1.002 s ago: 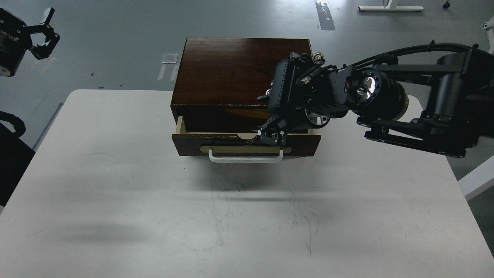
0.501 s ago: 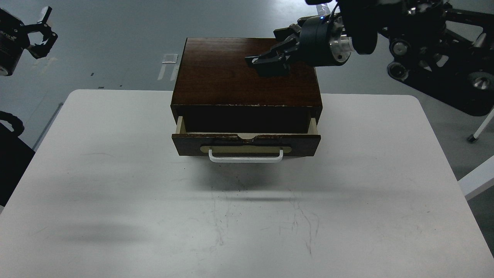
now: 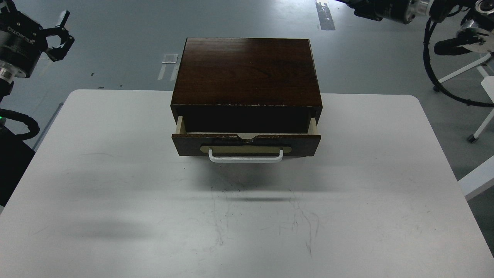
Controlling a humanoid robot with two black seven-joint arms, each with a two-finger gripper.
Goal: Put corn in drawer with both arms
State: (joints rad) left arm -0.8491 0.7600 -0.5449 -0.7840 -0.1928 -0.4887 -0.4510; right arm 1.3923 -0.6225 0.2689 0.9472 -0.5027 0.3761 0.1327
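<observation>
Our left arm (image 3: 17, 38) is black, a thick cylinder with white lettering, a silver ring at its base and a black pronged gripper (image 3: 61, 33); our right arm (image 3: 401, 7) is black with silver rings and looping black cables (image 3: 432, 65).

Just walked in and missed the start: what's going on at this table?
Nothing is being handled. The drawer of the brown cabinet on the white table is pulled partly open; its inside is too dark to see any corn. The left gripper hangs open, off to the far left. The right arm is raised at the top edge, gripper out of view.
</observation>
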